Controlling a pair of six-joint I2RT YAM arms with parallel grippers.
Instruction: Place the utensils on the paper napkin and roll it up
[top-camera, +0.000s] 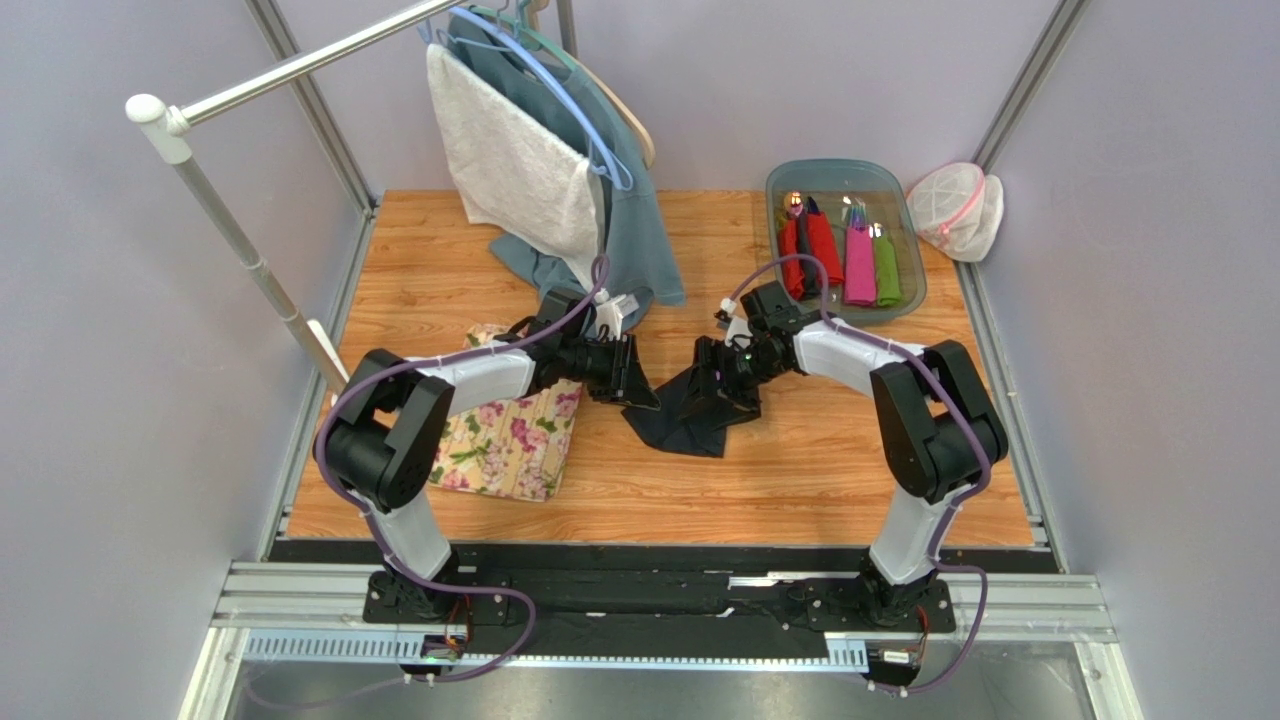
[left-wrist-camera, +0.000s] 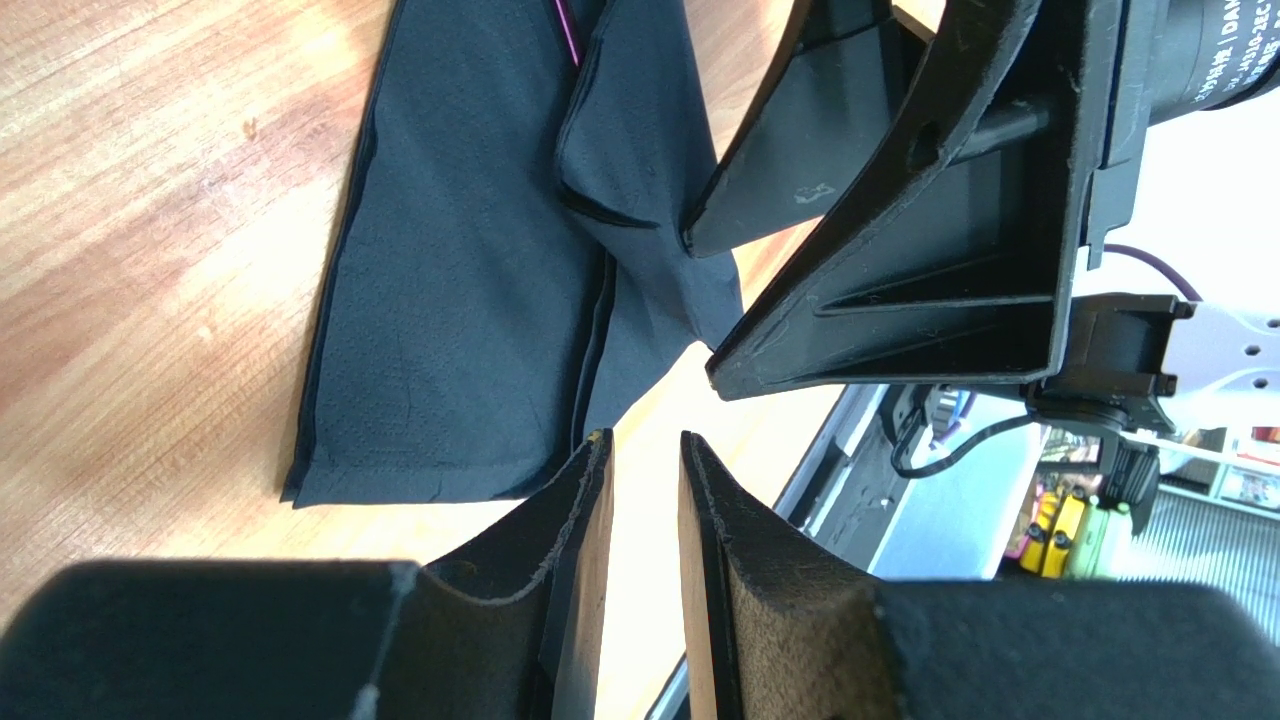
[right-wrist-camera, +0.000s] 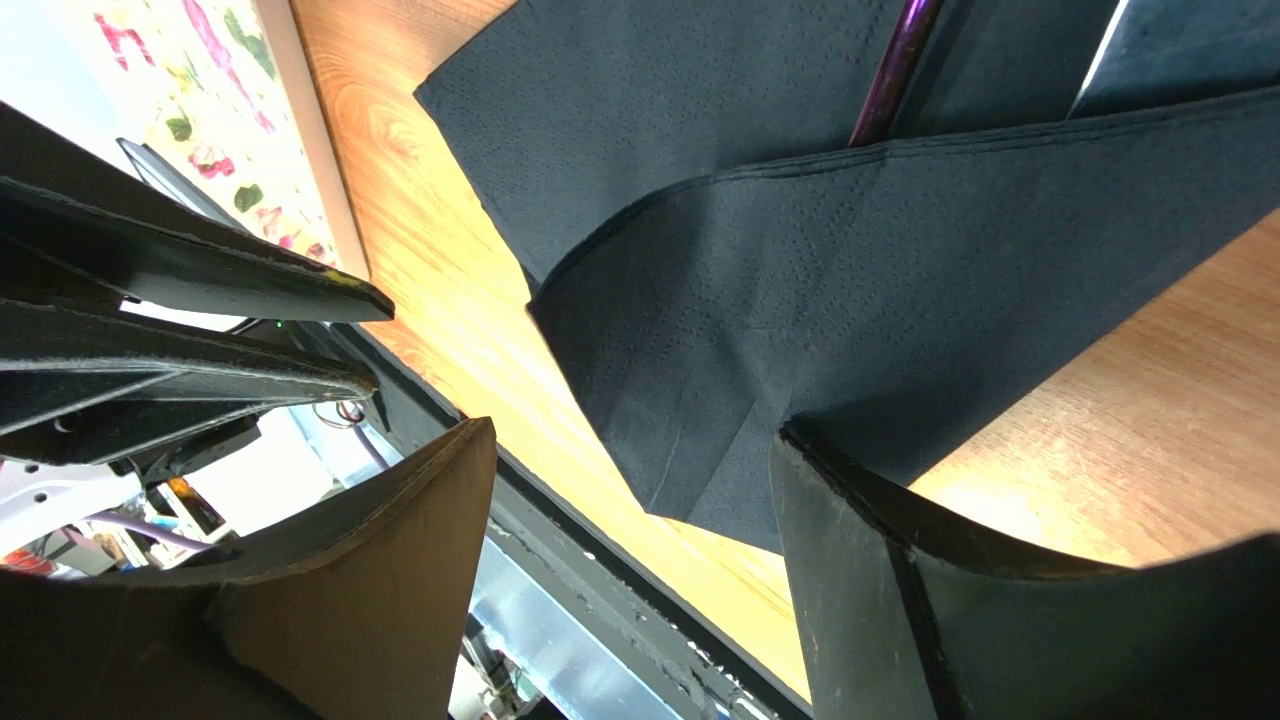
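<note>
Widely spread right fingers (right-wrist-camera: 977, 615), over paper napkin (right-wrist-camera: 902, 270)

Dark napkin (top-camera: 684, 428) partly folded, purple utensil (right-wrist-camera: 897, 68) inside

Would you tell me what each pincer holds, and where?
Nothing: the left pincer stands slightly open, empty; the right pincer is wide open, the napkin only brushing one finger.
</note>
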